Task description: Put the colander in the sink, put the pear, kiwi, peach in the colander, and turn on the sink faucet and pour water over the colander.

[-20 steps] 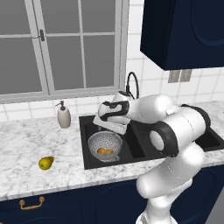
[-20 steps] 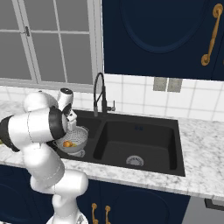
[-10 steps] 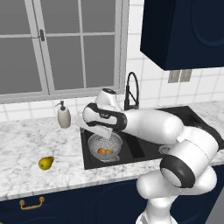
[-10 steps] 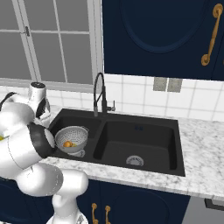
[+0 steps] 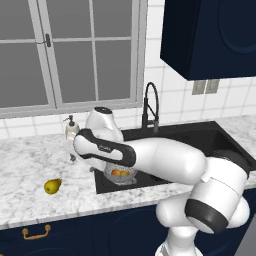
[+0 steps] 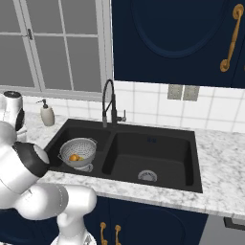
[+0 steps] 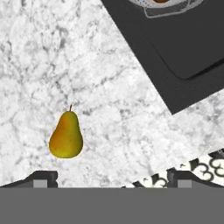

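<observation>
- The yellow-green pear (image 5: 52, 186), narrow at the neck with a short stem, lies alone on the white-grey marbled tabletop (image 5: 30, 165), well left of the black rectangular double-basin sink (image 6: 158, 160) and near the tabletop's front edge.
- In the hand view the same pear (image 7: 66, 136) sits low and left of centre on bare marble, stem pointing up in that picture, with the corner of the sink (image 7: 183, 48) at the upper right.
- The end effector (image 7: 111, 178) is released: its two dark fingertips (image 7: 40, 179) stand wide apart at the bottom edge of the hand view, with nothing between them. The pear lies above the left tip in that picture, not touching it.
- The round white-grey perforated metal colander (image 6: 79, 151) stands in the sink's left basin, with small orange-toned fruit (image 6: 73, 157) inside. From the left base view the colander (image 5: 120, 174) is partly hidden behind the white arm, and two small round fruits show in it; I cannot tell the kiwi from the peach at this size.
- The tall black gooseneck sink faucet (image 6: 109, 103) rises behind the divider between the basins.
- The right basin holds a round silver drain (image 6: 147, 176).
- A white soap pump bottle (image 6: 47, 114) stands on the tabletop beneath the window, left of the sink.
</observation>
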Robot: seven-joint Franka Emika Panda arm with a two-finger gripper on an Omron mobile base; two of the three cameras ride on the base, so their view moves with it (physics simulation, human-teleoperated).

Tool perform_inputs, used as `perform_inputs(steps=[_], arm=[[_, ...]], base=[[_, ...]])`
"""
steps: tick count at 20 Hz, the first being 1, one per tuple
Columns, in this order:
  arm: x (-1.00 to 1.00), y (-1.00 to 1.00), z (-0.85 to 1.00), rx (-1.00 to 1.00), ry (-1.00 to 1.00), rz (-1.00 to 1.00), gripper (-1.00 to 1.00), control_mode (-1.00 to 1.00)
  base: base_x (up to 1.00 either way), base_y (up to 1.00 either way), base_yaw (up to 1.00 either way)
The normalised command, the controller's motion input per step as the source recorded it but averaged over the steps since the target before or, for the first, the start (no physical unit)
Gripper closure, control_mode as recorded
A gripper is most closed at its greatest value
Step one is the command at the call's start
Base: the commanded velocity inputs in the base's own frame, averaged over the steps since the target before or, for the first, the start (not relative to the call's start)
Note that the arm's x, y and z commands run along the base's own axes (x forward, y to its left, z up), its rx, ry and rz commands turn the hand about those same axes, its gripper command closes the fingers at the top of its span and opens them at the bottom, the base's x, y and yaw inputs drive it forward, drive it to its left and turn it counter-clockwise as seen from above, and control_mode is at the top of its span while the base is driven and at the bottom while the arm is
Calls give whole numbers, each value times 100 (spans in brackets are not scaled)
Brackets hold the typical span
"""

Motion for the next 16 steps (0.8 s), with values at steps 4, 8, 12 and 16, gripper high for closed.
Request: perform_inputs(steps=[4,8,12,16], arm=[[-6,63,-1,-2,7,-10,-100,-100],[0,59,-13,-7,0,-13,-100,-100],[0,43,-24,-10,0,-13,-100,-100],[3,26,-27,-8,2,-11,-100,-100]], base=[[0,0,0],[0,0,0],[0,0,0],[0,0,0]])
